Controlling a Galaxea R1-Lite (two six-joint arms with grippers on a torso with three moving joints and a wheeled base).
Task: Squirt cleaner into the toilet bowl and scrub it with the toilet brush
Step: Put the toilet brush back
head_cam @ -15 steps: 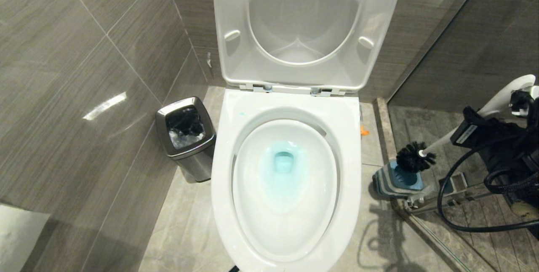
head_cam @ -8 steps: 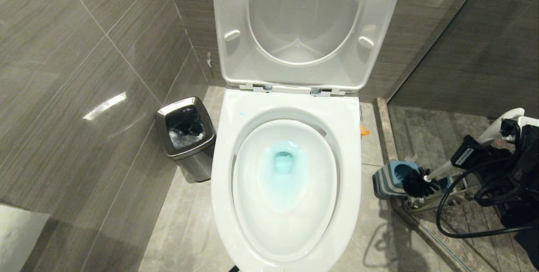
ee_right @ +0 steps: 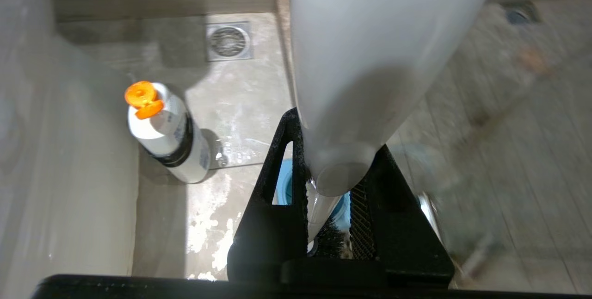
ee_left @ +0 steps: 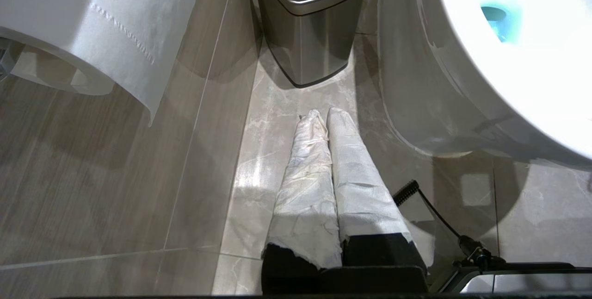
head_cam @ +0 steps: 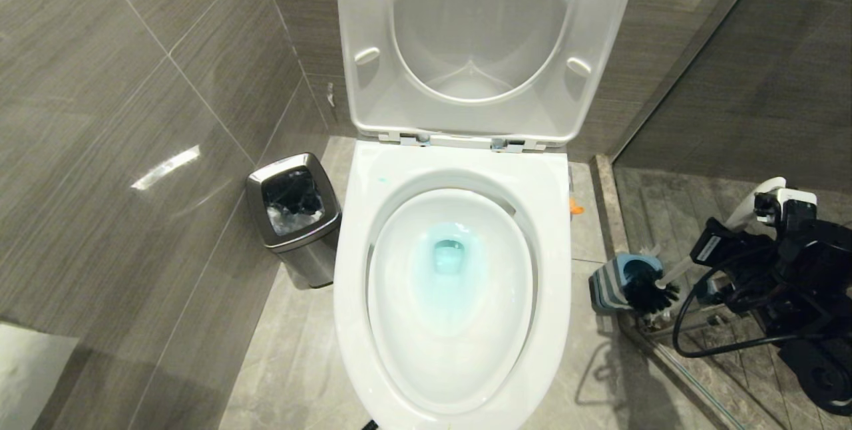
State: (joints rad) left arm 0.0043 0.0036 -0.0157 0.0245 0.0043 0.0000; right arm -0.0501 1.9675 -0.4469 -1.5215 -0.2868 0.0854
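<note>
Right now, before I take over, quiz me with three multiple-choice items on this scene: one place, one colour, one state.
1. Where is the toilet brush's bristle head?
A. in the toilet bowl
B. at the blue holder
C. in the steel bin

2. What colour is the water in the toilet bowl?
A. turquoise
B. yellow
C. brown

3. What is the right gripper doing?
A. hanging open
B. gripping a bottle
C. shut on the brush handle

Answers: B, the head sits at the holder; A, cleaner tints it; C, its fingers clamp the white handle.

steel bin (head_cam: 294, 217), toilet paper roll (ee_left: 92, 26), orange-capped bottle (ee_right: 166, 132), floor drain (ee_right: 229, 40)
</note>
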